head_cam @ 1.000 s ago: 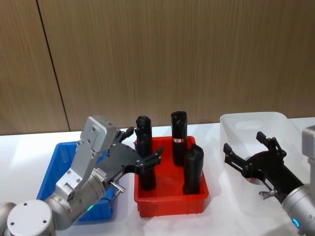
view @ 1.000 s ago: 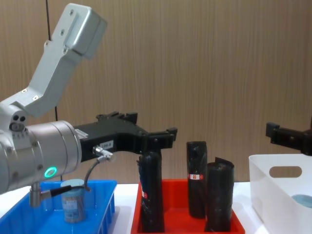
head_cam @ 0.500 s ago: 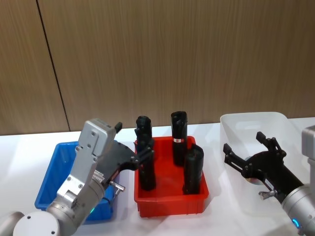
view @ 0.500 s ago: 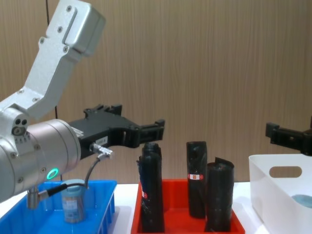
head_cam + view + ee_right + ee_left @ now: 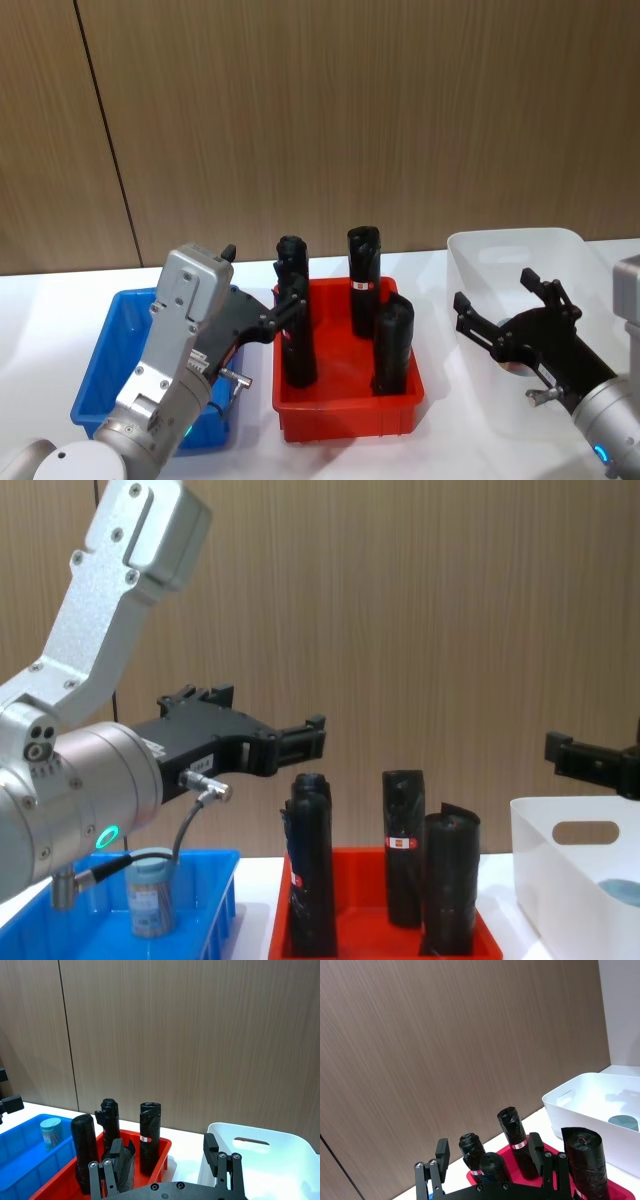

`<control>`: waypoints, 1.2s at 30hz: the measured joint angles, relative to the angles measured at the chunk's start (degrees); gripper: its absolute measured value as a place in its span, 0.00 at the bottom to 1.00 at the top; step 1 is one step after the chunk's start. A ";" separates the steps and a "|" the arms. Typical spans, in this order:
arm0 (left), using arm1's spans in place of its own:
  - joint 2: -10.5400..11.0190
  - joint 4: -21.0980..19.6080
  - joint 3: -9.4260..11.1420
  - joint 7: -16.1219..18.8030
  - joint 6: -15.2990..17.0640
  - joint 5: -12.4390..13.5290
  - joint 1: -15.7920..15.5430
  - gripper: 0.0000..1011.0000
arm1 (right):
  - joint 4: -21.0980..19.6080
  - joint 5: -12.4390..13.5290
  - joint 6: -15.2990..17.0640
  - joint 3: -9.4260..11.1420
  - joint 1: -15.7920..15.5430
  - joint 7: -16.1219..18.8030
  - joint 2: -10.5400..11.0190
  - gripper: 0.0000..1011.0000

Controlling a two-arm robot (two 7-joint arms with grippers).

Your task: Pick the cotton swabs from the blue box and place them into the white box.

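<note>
One cotton swab jar [image 5: 150,892] with a pale lid stands in the blue box [image 5: 205,860], which sits at the table's left [image 5: 105,345]. The same jar [image 5: 50,1132] shows in the right wrist view. My left gripper [image 5: 265,290] hangs open and holds nothing, above the blue box's right side, its fingertips near the red tray's left roll; in the chest view the left gripper [image 5: 290,735] points right. The white box [image 5: 515,250] stands at the right with a swab jar lid [image 5: 622,1122] inside. My right gripper [image 5: 495,290] hovers open in front of the white box.
A red tray [image 5: 350,410] between the two boxes holds four upright black wrapped rolls [image 5: 392,340]. A wooden wall runs behind the white table. Bare tabletop lies in front of the boxes.
My left gripper has drawn back to the left and slightly up, away from the red tray's left roll and over the blue box. The right arm has not moved.
</note>
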 joint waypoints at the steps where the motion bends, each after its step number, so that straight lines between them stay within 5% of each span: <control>1: 0.00 0.00 0.00 0.01 0.00 0.00 0.00 0.99 | 0.00 0.00 0.00 0.00 0.00 0.00 0.00 0.99; 12: 0.02 0.00 -0.01 0.04 0.00 0.00 -0.01 0.99 | 0.04 0.45 0.60 0.08 0.05 1.41 0.09 0.99; 23: 0.02 0.02 -0.04 0.04 0.01 -0.01 -0.03 0.99 | 0.63 1.09 4.15 -0.01 1.13 6.83 0.49 0.99; 36: 0.02 0.04 -0.04 0.04 0.06 -0.01 -0.03 0.99 | 3.61 -1.48 7.82 -1.22 4.38 13.43 -0.61 0.99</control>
